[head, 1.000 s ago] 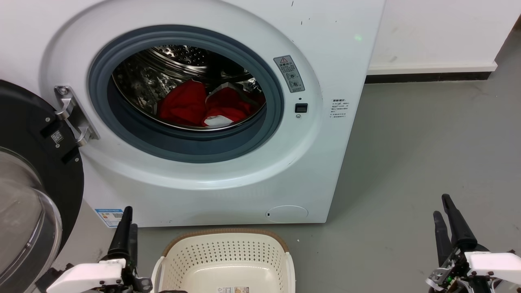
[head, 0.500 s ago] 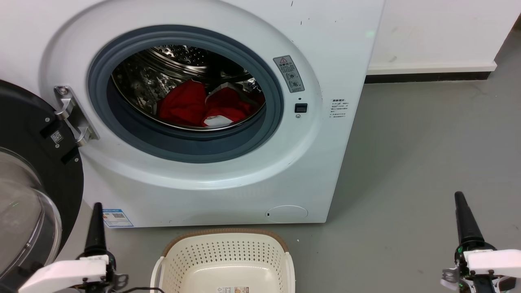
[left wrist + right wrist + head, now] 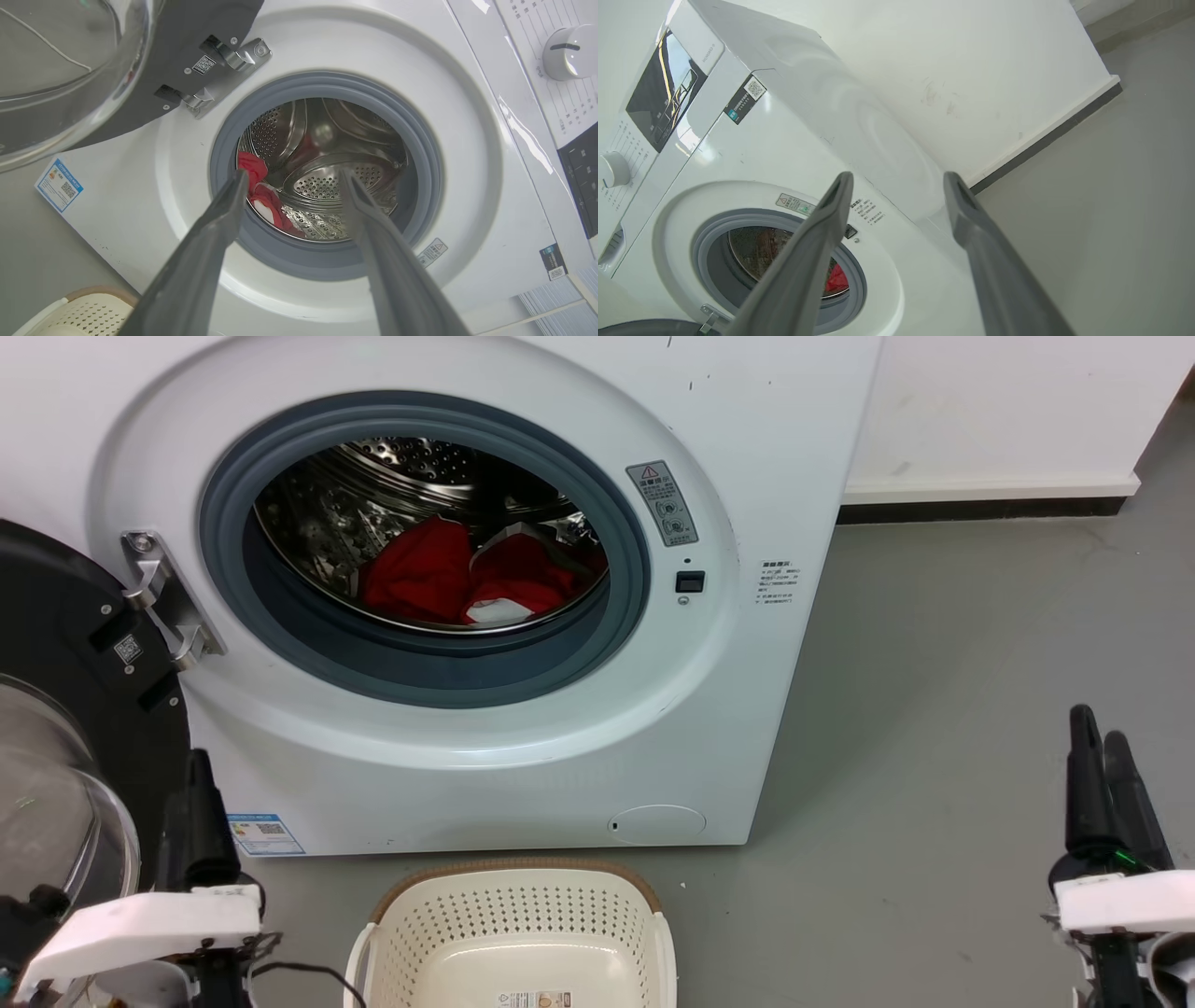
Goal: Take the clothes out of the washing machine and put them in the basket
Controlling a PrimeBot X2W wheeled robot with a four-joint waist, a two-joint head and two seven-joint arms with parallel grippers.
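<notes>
Left of the washing machine (image 3: 560,775), its black-framed glass door (image 3: 56,747) stands swung wide on the steel hinge (image 3: 163,602), so the porthole is free for you.

Your left gripper (image 3: 198,770) stands low before the machine's lower left corner, close beside that door, fingers pointing up. The left wrist view shows its jaws spread wide with nothing between them. They are aimed at the drum mouth but well short of it.

Inside the machine, the red clothes (image 3: 425,574) lie heaped on the bottom of the perforated drum (image 3: 373,495). A white patch shows at the front of the pile, and all of it sits behind the grey door seal (image 3: 439,677).

Just in front of the machine, below the porthole, the cream laundry basket (image 3: 513,875) sits on the floor, and what you can see of its inside holds no garment.

Well off the machine's right side, over the grey floor (image 3: 934,663), your right gripper (image 3: 1097,723) stands with fingers up. The right wrist view shows its jaws parted wide and holding nothing.

By my reading, you have hardly begun. The door is open and the basket is placed, but no garment has left the drum. Reaching in, gripping the fabric, drawing it over the seal and dropping it into the basket are all yet to do, probably more than once.
</notes>
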